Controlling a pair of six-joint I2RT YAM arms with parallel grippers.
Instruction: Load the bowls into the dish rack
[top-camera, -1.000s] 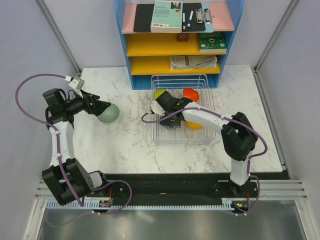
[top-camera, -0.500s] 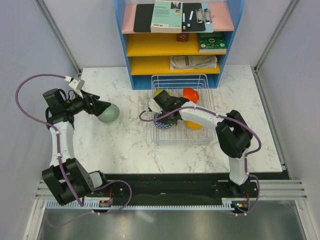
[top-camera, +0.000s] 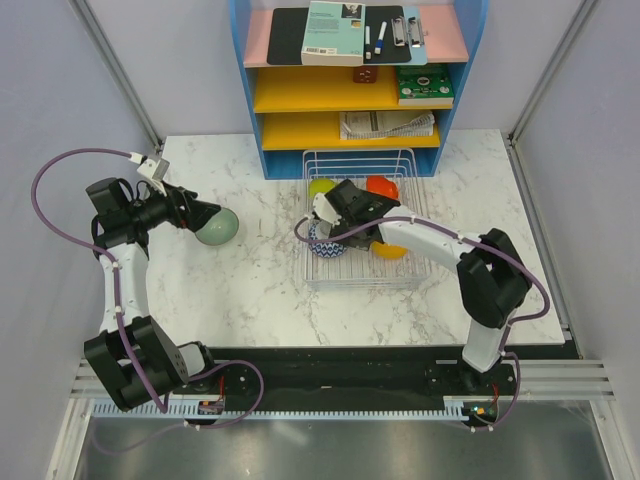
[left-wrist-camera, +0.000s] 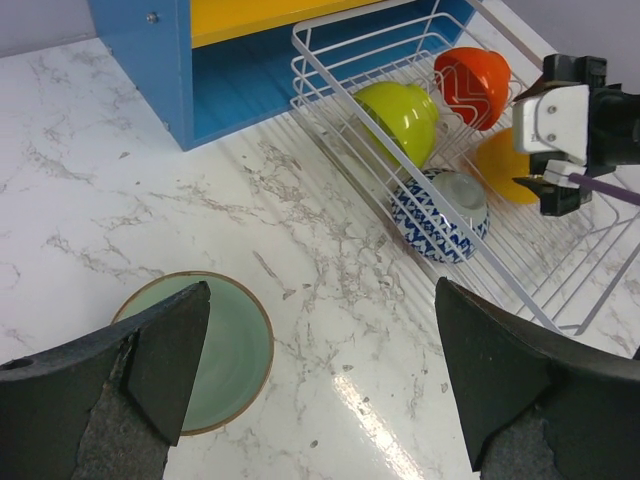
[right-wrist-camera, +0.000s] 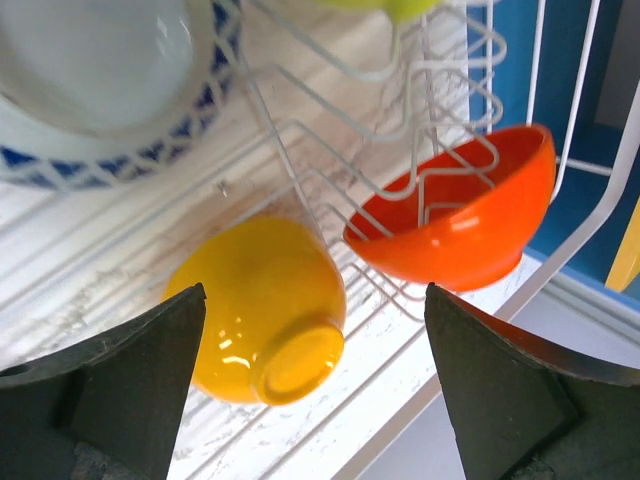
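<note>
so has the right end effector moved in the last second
Yes. The right end effector has shifted right and away from the arm bases, off the dish rack's left edge above the blue-white bowl, toward the rack's middle.

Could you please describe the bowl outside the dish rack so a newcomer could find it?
On the marble table, look left of the wire dish rack, by the left gripper. The pale mint bowl sits upright there, brown-rimmed, the only one outside the rack.
</note>
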